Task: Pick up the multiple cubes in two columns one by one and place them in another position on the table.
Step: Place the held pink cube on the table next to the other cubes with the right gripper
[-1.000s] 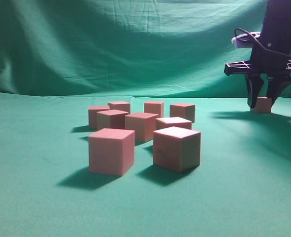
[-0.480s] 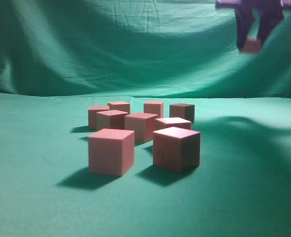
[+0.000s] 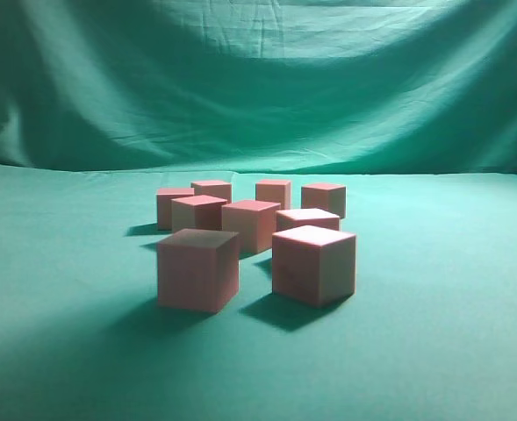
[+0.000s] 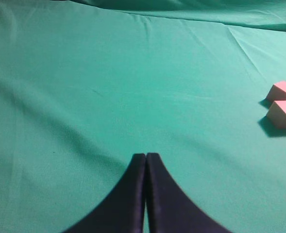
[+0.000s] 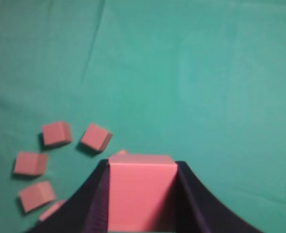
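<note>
Several cubes with pink tops and tan sides stand in a loose group on the green table point(image 3: 434, 333); the nearest two are the front left cube point(image 3: 198, 269) and the front right cube point(image 3: 313, 263). Neither gripper shows in the exterior view. My right gripper point(image 5: 143, 164) is shut on one pink cube point(image 5: 142, 194), held high above the table, with several cubes point(image 5: 56, 133) far below to its left. My left gripper point(image 4: 146, 155) hangs shut and empty over bare cloth, and two cubes point(image 4: 283, 113) lie well off to its right.
A wrinkled green cloth backdrop point(image 3: 258, 79) rises behind the table. A soft shadow lies over the front left cube and the cloth around it. Green cloth stretches to both sides of the cube group.
My right gripper rose from the far right of the table with a cube in it and left the exterior view at the top. A shadow now covers the front left cube.
</note>
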Robot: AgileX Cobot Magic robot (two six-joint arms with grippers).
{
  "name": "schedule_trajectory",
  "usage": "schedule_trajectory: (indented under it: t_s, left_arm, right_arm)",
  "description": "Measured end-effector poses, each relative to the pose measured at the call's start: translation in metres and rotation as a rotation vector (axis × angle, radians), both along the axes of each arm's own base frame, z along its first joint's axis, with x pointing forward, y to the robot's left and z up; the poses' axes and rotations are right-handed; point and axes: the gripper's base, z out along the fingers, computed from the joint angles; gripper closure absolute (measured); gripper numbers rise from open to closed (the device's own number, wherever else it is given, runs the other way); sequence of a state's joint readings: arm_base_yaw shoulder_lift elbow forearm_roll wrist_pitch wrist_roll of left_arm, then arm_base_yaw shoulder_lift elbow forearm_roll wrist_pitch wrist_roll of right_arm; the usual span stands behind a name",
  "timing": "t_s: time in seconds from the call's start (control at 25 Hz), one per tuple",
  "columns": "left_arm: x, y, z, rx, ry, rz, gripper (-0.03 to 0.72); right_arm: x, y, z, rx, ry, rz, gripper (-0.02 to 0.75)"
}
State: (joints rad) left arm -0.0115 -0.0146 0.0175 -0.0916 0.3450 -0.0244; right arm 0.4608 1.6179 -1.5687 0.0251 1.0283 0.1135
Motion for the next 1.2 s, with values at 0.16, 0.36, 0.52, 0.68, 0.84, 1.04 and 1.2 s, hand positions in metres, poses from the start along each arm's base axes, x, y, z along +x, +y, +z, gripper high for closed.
schedule_trajectory:
  t_s: [0.16,0.36,0.52,0.68,0.84,1.04,1.2]
  left_arm:
    - [0.0,0.0,0.0,0.0,0.0,0.0,0.688]
    - [0.0,0.0,0.0,0.0,0.0,0.0,0.688]
    - [0.0,0.0,0.0,0.0,0.0,0.0,0.688]
    - [0.0,0.0,0.0,0.0,0.0,0.0,0.688]
    - [0.0,0.0,0.0,0.0,0.0,0.0,0.688]
    - [0.0,0.0,0.0,0.0,0.0,0.0,0.688]
    - [0.0,0.0,0.0,0.0,0.0,0.0,0.688]
  right_arm:
    - [-0.044,0.052,-0.026,-0.073,0.053,0.256,0.484]
    - [-0.082,0.108,-0.052,-0.122,0.101,0.462,0.484]
    - [-0.097,0.134,-0.076,-0.164,0.15,0.538,0.484]
    - [-0.11,0.166,-0.12,-0.224,0.226,0.591,0.484]
    - [-0.107,0.179,-0.152,-0.25,0.266,0.588,0.484]
    - [-0.102,0.187,-0.173,-0.243,0.25,0.586,0.484]
    - [-0.097,0.189,-0.179,-0.257,0.219,0.567,0.484]
